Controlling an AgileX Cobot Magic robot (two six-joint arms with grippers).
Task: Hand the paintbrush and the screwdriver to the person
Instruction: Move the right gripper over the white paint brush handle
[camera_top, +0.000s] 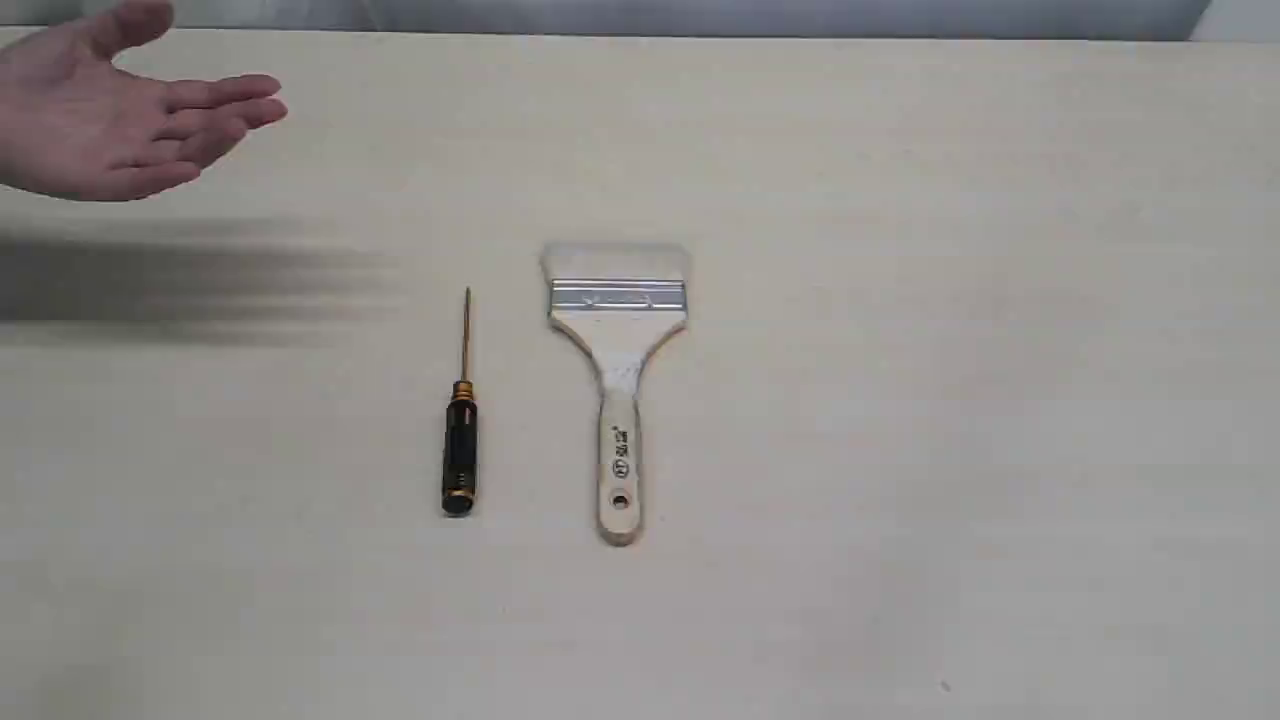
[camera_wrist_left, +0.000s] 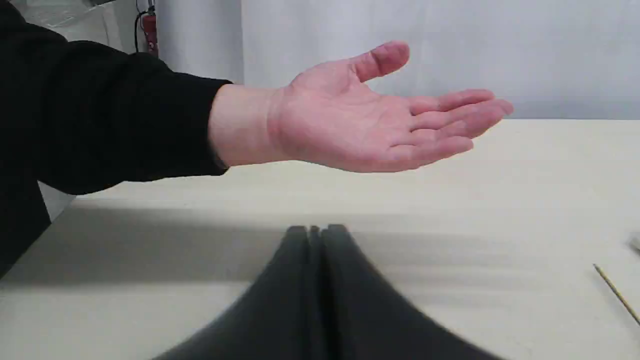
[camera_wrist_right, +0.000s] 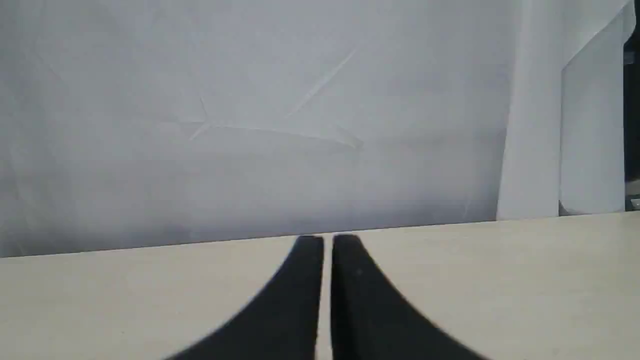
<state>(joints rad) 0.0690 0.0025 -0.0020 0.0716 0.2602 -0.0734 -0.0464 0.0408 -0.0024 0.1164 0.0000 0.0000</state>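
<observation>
The screwdriver (camera_top: 460, 440), black-handled with gold bands and a thin gold shaft, lies on the table left of the paintbrush (camera_top: 618, 385), a wide flat brush with a pale wooden handle and metal ferrule. Both point away from the front edge. The person's hand (camera_top: 110, 110) is held palm-up above the table's far left; it fills the left wrist view (camera_wrist_left: 370, 120) beyond my left gripper (camera_wrist_left: 316, 231), which is shut and empty. The shaft tip of the screwdriver (camera_wrist_left: 617, 295) shows at that view's edge. My right gripper (camera_wrist_right: 327, 241) is shut, holding nothing, over bare table. Neither gripper appears in the exterior view.
A blurred dark shadow (camera_top: 180, 285) lies on the table below the hand. A grey backdrop (camera_wrist_right: 250, 125) stands behind the table's far edge. A black sleeve (camera_wrist_left: 100, 115) covers the person's forearm.
</observation>
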